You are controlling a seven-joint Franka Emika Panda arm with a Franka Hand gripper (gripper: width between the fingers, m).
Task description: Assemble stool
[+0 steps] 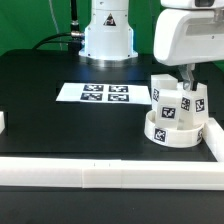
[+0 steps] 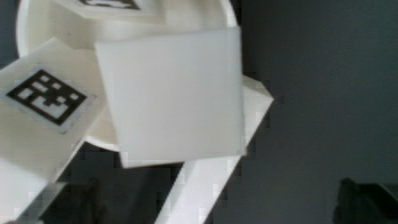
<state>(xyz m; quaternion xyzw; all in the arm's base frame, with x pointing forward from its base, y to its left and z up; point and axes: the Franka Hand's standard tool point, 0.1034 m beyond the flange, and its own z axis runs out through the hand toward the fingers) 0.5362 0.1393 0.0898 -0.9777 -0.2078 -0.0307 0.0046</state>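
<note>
Nearest the camera in the exterior view, a long white border rail (image 1: 110, 178) is seen along the front edge of the black desk (image 1: 60, 125). Behind it, toward the exterior view's right, the round seat (image 1: 173, 128) is found lying flat beside the corner of the rails, with upright leg blocks (image 1: 166, 100) standing on it. The pincer (image 1: 187, 83) is lowered among the legs; it is spread, not clamped on one. In the wrist view a leg block (image 2: 169, 95) is shown very close, filling the middle of the picture.

The step in hand is judged to be the seating of a leg. It would be done well if the leg were kept square to the seat and pressed straight down, without sideways push on its neighbours. The legs' long axes are pointed upward, roughly vertical. The marker board (image 1: 105, 94) is left well apart.
</note>
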